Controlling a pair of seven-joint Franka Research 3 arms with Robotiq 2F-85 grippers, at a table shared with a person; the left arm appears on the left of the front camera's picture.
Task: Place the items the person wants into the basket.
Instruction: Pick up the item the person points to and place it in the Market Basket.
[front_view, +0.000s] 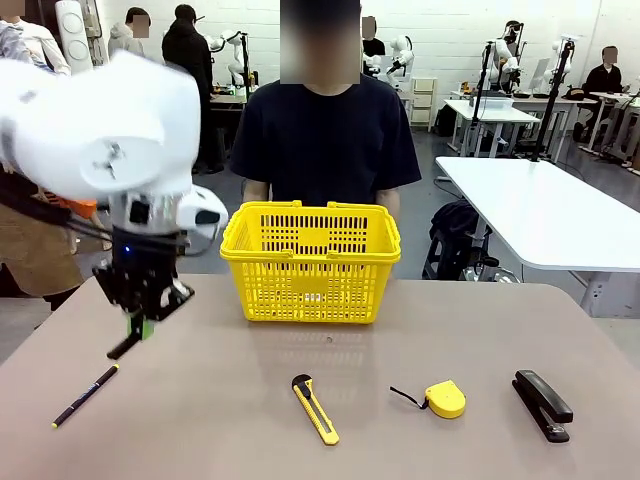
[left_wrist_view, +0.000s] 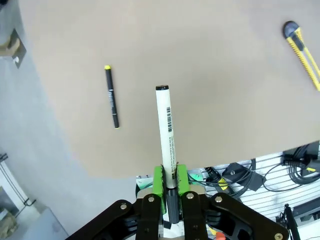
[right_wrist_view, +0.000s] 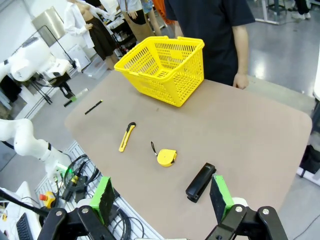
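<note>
Slipping is the risk: the marker, a smooth round white barrel, is pinched near one end only by the left pincer, closed tight on it, over the matte tabletop, well apart from the slotted plastic basket. A quick swing could tilt it. The right pincer stands wide and empty.

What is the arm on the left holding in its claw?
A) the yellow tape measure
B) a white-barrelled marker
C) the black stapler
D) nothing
B: the left gripper is shut on the marker, while the tape measure and stapler lie on the table.
</note>
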